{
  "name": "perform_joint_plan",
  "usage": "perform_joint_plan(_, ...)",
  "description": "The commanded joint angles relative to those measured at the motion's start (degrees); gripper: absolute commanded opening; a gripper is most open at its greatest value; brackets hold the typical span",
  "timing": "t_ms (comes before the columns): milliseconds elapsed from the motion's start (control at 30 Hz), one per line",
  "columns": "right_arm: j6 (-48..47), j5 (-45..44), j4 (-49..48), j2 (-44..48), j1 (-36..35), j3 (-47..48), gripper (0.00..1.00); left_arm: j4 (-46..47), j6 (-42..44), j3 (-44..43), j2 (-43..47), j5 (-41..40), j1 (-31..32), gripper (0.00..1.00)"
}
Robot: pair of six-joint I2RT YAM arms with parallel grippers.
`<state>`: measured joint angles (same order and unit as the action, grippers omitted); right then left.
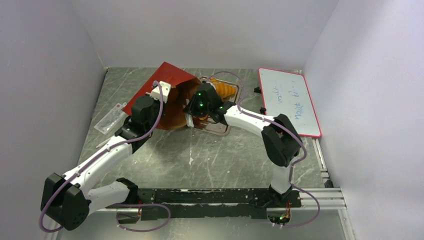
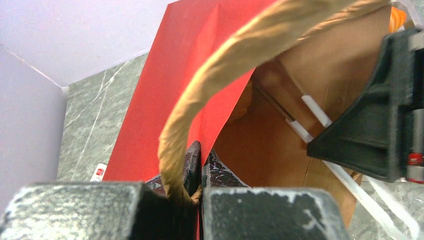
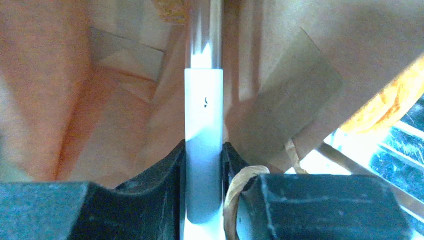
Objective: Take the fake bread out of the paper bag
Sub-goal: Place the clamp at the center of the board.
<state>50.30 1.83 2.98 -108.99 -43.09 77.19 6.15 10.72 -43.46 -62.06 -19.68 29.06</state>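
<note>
Paper bag (image 1: 167, 80) lies on its side on the table (image 1: 215, 160), far centre. Red outside faces up; the open mouth faces right, showing brown inside.

Left gripper (image 1: 167, 94): jaws pressed together on the upper rim of the bag mouth. In the left wrist view the fingertips (image 2: 192, 157) pinch the red paper edge, and the tan cord handle (image 2: 225, 65) loops up from between them.

Right gripper (image 1: 192, 112): at the bag mouth, pointing into the bag. In the right wrist view its jaws (image 3: 202, 150) are clamped on a pale strip (image 3: 203, 110) that turns metallic further up. Cannot tell what the strip belongs to. A loop of cord lies just beside the right-hand finger.

Bread: one ridged golden piece (image 1: 222, 89) sits outside the bag, just right of the mouth, on the tray (image 1: 222, 131). In the right wrist view an orange piece (image 3: 390, 100) shows at the right edge and a second scrap (image 3: 170, 7) at the top edge. Cannot tell whether that one is inside the bag.

Also on the table: whiteboard (image 1: 290, 102) to the right, and a clear packet (image 1: 110, 120) well to the left.
</note>
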Motion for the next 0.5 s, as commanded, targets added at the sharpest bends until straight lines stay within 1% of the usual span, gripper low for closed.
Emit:
perform_joint_plan(0, -0.6, 0.0, 0.1, 5.9, 0.5, -0.6, 0.20, 0.4, 0.7, -2.1, -0.4, -1.8, -0.4, 0.07)
perform_joint_plan(200, 1.4, 4.2, -1.5, 8.4, 0.6, -4.5, 0.20, 0.4, 0.2, -2.3, -0.3, -0.8, -0.4, 0.07)
perform_joint_plan(467, 5.6, 6.9, -4.9, 14.3, 0.5, -9.3, 0.20, 0.9, 0.3, -1.1, -0.5, 0.0, -0.4, 0.07)
